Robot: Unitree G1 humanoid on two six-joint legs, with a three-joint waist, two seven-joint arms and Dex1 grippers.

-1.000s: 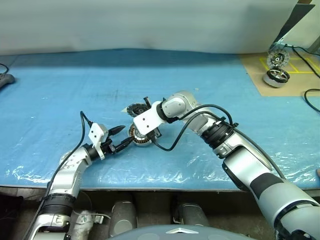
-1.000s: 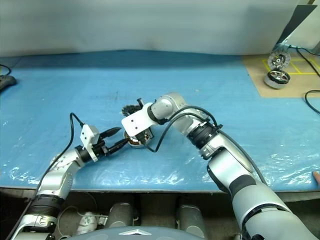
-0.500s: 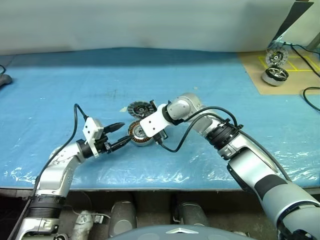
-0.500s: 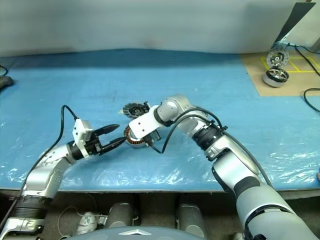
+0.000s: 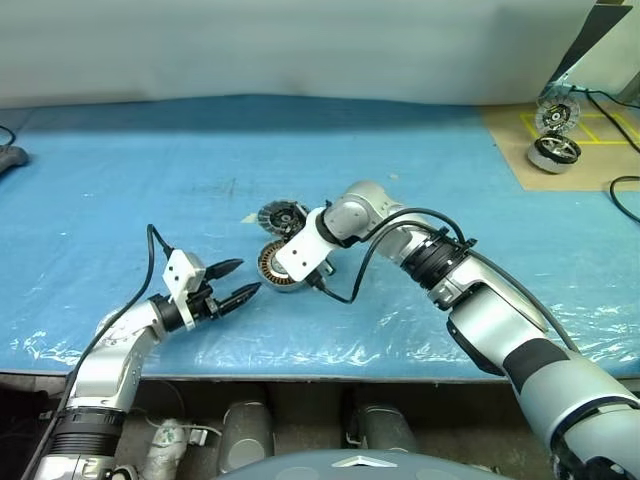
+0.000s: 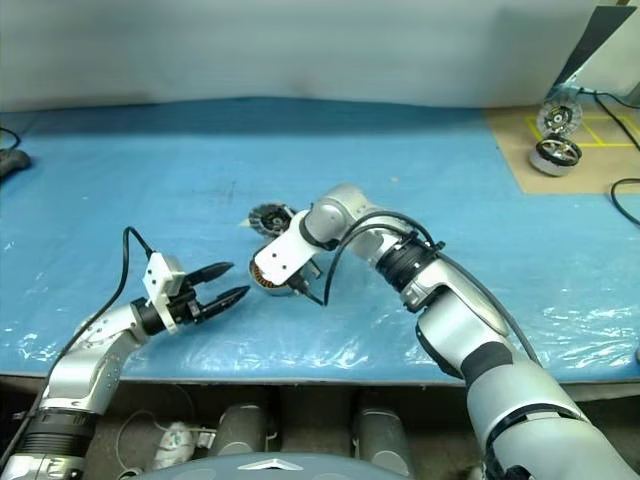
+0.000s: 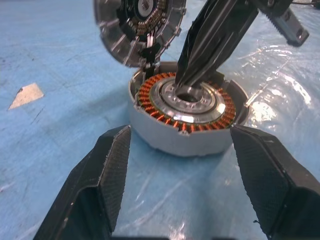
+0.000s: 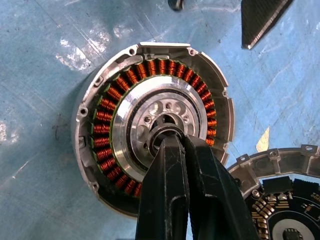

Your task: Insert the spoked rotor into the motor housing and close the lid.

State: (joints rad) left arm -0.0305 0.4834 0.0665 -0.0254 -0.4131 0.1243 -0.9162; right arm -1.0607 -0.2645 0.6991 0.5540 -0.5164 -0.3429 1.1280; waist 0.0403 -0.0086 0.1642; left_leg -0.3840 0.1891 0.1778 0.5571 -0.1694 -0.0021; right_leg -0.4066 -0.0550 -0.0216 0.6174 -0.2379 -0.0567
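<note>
The motor housing [image 8: 100,125], a short grey drum ringed with copper windings, lies on the blue sheet in mid-table [image 5: 272,268]. My right gripper [image 8: 172,142] is shut and points steeply down, its tips resting in the housing's central hole. Nothing shows between its fingers. The lid [image 5: 280,214], a silver ribbed-edge disc, sits right behind the housing, touching its rim [image 7: 132,30]. My left gripper [image 5: 250,276] is open and level, a short way in front of the housing, its fingertips short of it and clear of its wall. The spoked rotor is out of view.
A brown board at the far right carries a chrome-rimmed drum [image 5: 553,152] and a spoked wheel [image 5: 556,116], with black cables beside them. A dark object [image 5: 8,158] lies at the left edge. A white scrap [image 7: 27,95] lies near the lid. The front table edge [image 5: 300,372] is close.
My left gripper has drawn back a little from the housing toward the table's front edge, still open. The right wrist has rolled slightly while its shut tips stay at the housing's centre.
</note>
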